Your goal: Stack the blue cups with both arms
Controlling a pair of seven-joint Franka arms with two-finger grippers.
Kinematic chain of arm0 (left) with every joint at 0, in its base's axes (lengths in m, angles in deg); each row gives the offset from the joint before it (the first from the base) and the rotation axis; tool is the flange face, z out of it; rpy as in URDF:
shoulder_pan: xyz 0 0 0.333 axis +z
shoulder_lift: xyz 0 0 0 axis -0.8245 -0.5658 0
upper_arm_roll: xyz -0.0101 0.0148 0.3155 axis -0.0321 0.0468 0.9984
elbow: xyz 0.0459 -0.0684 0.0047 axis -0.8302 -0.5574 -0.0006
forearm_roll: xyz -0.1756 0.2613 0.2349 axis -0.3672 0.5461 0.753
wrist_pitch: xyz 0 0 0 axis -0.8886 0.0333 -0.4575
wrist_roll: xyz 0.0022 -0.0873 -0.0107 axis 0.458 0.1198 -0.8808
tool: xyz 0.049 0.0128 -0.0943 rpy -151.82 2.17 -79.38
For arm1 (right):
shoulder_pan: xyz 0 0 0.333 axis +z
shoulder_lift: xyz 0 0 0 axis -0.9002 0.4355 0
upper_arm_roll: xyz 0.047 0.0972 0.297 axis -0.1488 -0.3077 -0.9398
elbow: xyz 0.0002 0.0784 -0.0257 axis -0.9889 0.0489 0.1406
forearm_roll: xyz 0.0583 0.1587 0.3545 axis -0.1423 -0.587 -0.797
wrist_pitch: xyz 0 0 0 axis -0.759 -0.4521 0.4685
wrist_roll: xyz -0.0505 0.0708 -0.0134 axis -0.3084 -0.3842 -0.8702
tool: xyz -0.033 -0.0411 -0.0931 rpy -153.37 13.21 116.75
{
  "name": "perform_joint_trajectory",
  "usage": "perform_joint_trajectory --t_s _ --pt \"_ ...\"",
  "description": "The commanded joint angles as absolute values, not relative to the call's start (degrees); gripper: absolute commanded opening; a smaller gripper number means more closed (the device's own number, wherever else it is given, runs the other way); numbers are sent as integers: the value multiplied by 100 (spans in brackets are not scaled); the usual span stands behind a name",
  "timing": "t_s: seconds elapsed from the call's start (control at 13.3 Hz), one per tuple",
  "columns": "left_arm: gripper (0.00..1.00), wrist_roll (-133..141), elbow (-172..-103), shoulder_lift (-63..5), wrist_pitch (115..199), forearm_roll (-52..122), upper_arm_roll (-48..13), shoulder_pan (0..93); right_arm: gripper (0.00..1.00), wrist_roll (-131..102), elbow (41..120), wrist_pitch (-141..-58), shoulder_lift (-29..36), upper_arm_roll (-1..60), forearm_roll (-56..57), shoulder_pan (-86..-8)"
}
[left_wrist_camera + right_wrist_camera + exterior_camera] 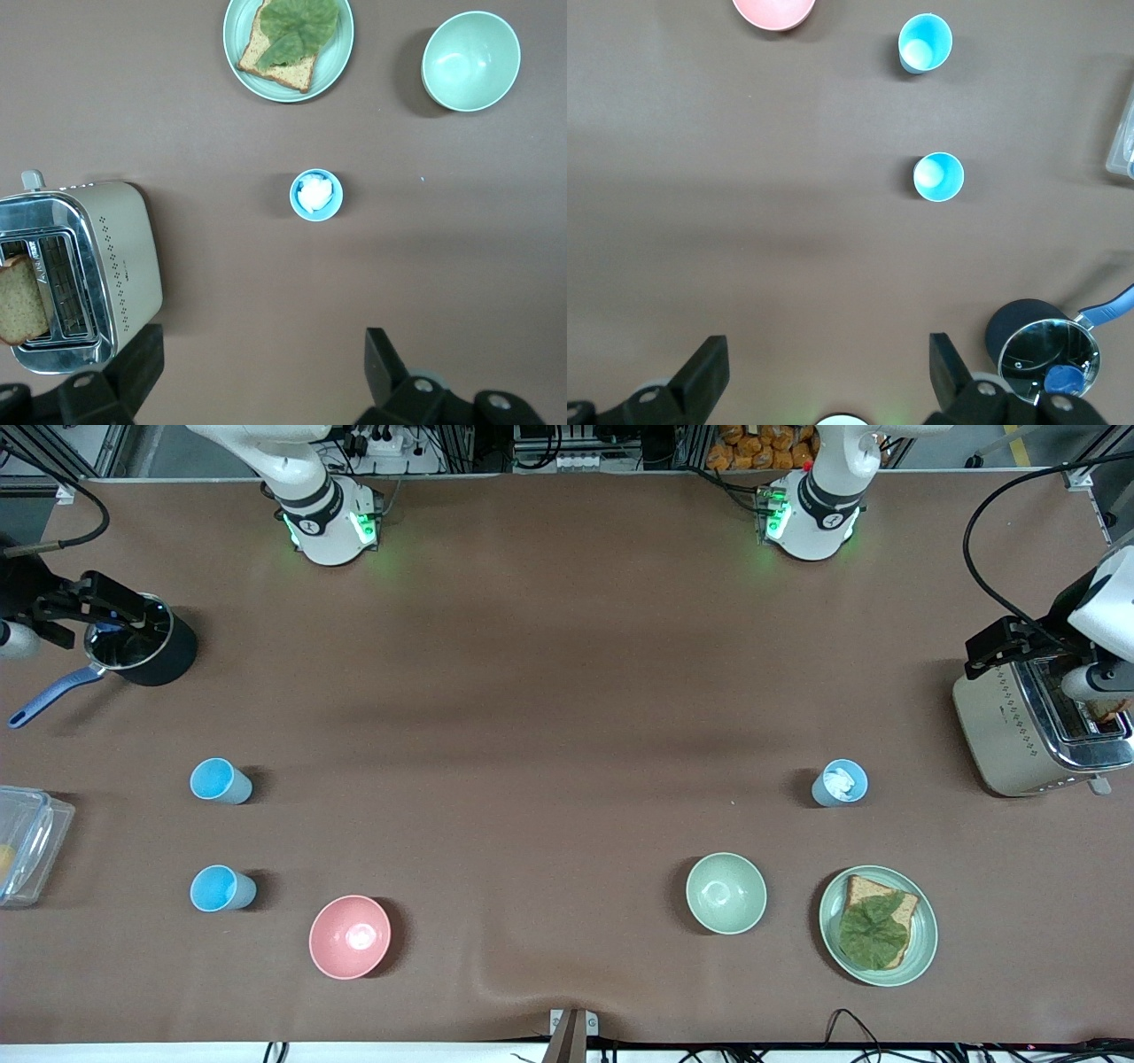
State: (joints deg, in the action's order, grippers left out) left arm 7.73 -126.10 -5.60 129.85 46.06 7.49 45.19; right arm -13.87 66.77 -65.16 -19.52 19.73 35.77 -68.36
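Three blue cups stand upright on the brown table. Two are toward the right arm's end: one (220,780) (938,176) farther from the front camera, one (221,888) (925,42) nearer. The third (840,783) (315,195), with a whitish patch inside, stands toward the left arm's end. My right gripper (106,602) (828,372) is open and empty, high in the air by the saucepan. My left gripper (1005,646) (261,372) is open and empty, high in the air by the toaster.
A pink bowl (349,936) sits beside the nearer cup. A pale green bowl (726,892) and a plate (921,948) with bread and lettuce lie nearer the camera than the third cup. A toaster (1019,726), a black saucepan (168,660) and a clear container (27,841) stand at the table's ends.
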Motion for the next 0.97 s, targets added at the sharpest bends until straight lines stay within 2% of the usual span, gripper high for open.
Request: perform_joint_trajectory --t_s 0.0,0.45,0.67,0.9 --pt "100 882 -12447 -633 12878 4478 779 4543 100 -1456 6755 -6486 -2025 2017 3591 -6796" --pt "100 856 -12438 -1036 12974 4426 779 4604 100 -1465 6764 -6504 -1798 2025 3600 -6840" --pt "100 777 -12718 -1423 13596 4347 779 4728 100 -1561 6773 -6740 -921 2025 3583 -7252" --pt "100 539 -13587 -1511 14798 4347 761 4711 100 -1676 7087 -7459 -312 2034 3617 -7279"
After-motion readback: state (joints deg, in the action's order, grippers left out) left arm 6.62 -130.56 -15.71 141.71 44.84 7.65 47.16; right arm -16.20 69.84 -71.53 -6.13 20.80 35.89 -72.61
